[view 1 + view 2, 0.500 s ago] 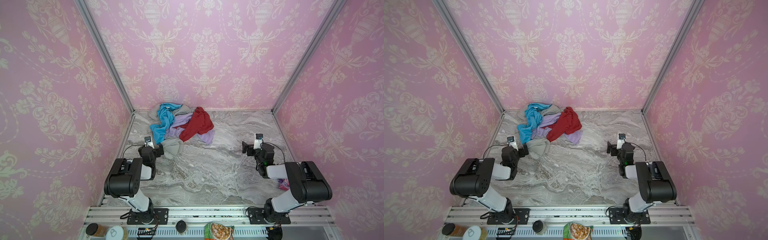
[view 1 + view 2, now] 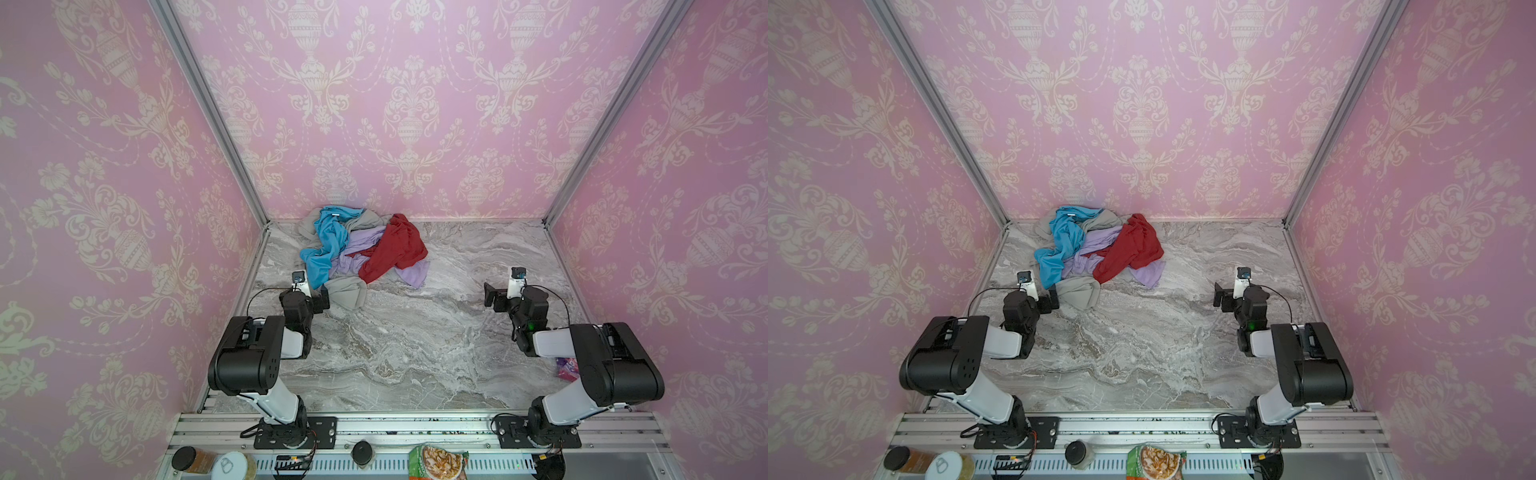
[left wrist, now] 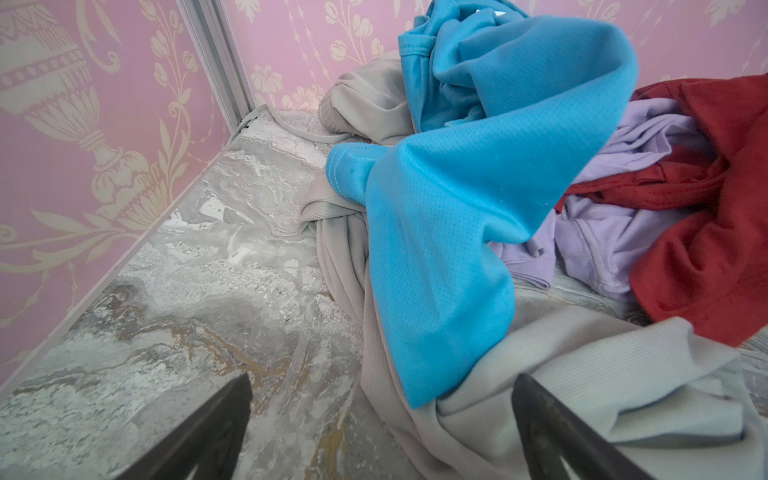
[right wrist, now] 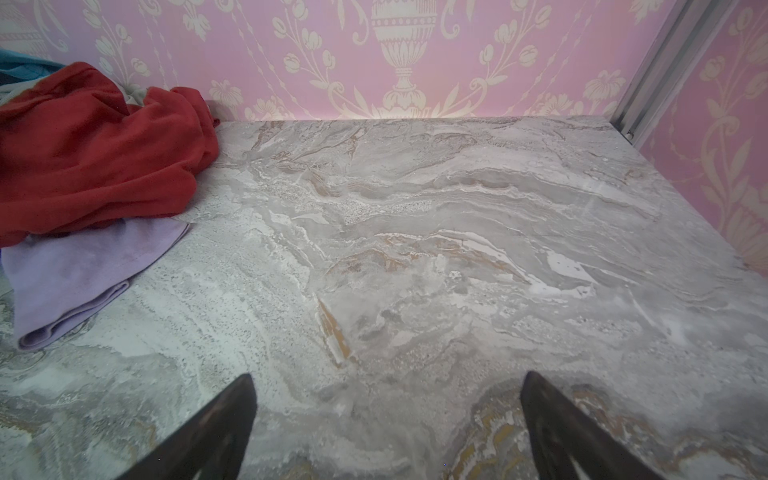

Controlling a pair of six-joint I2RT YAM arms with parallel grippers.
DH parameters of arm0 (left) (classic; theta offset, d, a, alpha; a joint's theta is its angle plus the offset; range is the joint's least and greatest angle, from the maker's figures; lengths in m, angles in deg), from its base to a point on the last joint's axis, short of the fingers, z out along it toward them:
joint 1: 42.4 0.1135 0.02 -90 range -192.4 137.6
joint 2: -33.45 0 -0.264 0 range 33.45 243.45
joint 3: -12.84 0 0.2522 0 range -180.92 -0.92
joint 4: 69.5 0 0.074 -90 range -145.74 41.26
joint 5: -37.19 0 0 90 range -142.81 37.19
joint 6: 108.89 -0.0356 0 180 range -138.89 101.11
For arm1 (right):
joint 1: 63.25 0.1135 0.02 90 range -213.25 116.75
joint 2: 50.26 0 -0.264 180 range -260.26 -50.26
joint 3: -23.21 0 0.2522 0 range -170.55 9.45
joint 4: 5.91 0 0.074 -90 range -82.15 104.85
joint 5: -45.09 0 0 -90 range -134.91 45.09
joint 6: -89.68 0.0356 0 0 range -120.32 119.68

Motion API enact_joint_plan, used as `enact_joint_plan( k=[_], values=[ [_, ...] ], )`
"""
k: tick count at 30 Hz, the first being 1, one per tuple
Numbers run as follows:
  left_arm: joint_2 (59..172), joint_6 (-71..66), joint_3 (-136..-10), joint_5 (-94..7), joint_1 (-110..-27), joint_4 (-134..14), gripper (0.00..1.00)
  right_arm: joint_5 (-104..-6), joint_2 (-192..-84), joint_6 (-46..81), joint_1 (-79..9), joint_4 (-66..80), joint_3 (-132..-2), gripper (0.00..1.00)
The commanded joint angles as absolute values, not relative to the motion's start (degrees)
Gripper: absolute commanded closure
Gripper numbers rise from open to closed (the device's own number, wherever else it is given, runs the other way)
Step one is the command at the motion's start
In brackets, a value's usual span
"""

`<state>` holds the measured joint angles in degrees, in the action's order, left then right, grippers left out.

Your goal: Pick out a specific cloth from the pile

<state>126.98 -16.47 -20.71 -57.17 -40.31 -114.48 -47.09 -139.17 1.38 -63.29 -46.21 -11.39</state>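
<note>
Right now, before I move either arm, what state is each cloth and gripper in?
lavender cloth: crumpled, partly under red cloth, corner exposed
red cloth: draped on top
turquoise cloth: draped over grey garment
grey garment: bunched, underneath
left gripper: open, empty
right gripper: open, empty

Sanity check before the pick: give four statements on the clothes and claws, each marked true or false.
The dark red cloth lies partly over the lavender cloth. True.
The right claw is shut on the lavender cloth. False: it is open over bare table, apart from the pile.
The open left claw is beside the grey garment. True.
The pile sits at the table's front edge. False: it lies by the back wall.
</note>
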Motion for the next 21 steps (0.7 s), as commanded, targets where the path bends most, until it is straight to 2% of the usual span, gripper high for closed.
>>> enact_joint_plan(
  k=[1,21],
  values=[
    [127.2,-16.3,-20.7,-58.9,-40.0,-115.0,0.01,-47.6,-138.9,2.5,-63.6,-46.2,-11.6,0.0],
    [126.8,-16.3,-21.3,-59.3,-40.2,-113.3,0.01,-47.4,-138.9,2.4,-63.5,-46.3,-11.5,0.0]
  ],
)
